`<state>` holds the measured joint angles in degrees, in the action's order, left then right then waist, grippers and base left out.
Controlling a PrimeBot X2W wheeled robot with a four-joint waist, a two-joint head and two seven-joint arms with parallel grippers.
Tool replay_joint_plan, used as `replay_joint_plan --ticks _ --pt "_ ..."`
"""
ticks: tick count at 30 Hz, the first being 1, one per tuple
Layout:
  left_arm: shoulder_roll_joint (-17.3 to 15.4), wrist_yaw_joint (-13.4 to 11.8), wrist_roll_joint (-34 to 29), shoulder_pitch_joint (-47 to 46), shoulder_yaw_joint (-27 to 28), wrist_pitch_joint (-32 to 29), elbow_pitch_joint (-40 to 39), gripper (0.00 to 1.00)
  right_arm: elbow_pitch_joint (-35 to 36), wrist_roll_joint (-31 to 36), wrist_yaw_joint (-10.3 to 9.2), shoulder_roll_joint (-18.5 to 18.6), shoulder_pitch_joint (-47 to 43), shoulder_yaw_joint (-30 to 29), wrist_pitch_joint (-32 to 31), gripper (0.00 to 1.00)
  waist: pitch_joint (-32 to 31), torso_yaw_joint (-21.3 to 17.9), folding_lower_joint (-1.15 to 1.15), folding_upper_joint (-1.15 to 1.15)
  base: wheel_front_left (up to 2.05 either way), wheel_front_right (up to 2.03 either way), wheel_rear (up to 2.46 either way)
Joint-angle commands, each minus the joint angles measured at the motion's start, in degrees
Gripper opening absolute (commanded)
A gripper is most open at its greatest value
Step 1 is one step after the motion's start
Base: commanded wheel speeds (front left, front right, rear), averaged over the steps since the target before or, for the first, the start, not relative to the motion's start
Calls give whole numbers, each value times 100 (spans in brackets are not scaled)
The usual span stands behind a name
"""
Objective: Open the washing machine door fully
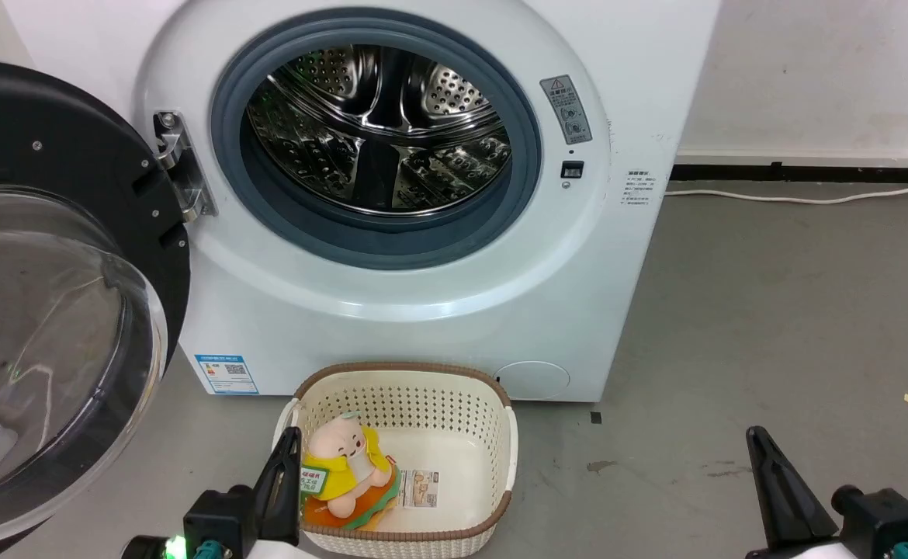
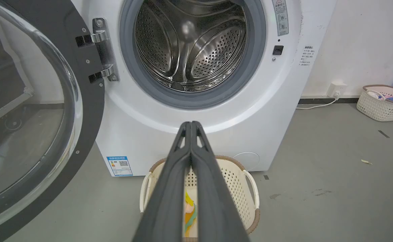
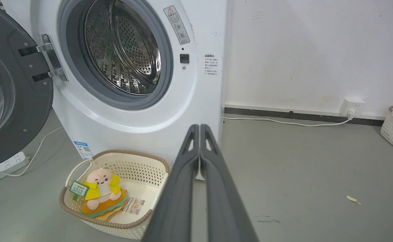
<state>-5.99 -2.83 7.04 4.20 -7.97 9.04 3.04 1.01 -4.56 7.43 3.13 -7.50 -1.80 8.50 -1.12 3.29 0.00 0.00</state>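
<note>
- Action on the floor [image 1: 772, 310] in front of the washing machine [image 1: 438, 326]: the washing machine door [image 1: 50, 326] is swung wide out to the left, well clear of the opening!
- It hangs on the metal hinge [image 1: 178, 167] at the opening's left edge, and its black rim and bulging glass bowl face the head camera.
- The round mouth is uncovered. The grey rubber ring [image 1: 376, 247] frames the perforated steel drum [image 1: 376, 132], and I can see nothing lying in the drum.
- The left tool [image 2: 191, 125] has its two dark fingers pressed together right up to the tips, with nothing held. In its wrist view it points at the machine's front, just under the opening.
- The right tool [image 3: 200, 127] is the same story: fingers closed tip to tip and empty. It is off to the machine's right side, over bare floor.
- Neither tool touches the door or the machine.
- A cream basket [image 1: 407, 376] sits on the floor against the machine's lower front, with a plush toy [image 1: 345, 458] and a small card inside.
- A blue label [image 1: 227, 374] is stuck low on the front, left of the basket.
- A second basket [image 2: 381, 107] stands by the wall on the right, past a wall socket [image 3: 351, 104].
</note>
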Motion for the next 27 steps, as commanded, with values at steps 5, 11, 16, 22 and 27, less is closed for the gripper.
replay_joint_plan --ticks 5,11,16,22,27 --pt "52 52 -98 -129 92 -84 -57 0 -14 64 2 -11 179 20 -84 0 8 -25 0 0 0 0 0" --pt "74 72 -150 -154 153 -154 -78 0 -22 97 3 -12 228 33 -149 0 17 -51 0 0 0 0 0" --pt "93 89 -193 -175 203 -213 -95 0 -28 126 3 -13 269 45 -204 0 25 -73 0 0 0 0 0" --pt "115 108 -245 -200 263 -283 -117 0 -35 159 3 -14 318 58 -270 0 34 -99 0 0 0 0 0" --pt "134 125 -288 -220 314 -342 -134 0 -41 187 3 -15 359 70 -325 0 41 -121 0 0 0 0 0"
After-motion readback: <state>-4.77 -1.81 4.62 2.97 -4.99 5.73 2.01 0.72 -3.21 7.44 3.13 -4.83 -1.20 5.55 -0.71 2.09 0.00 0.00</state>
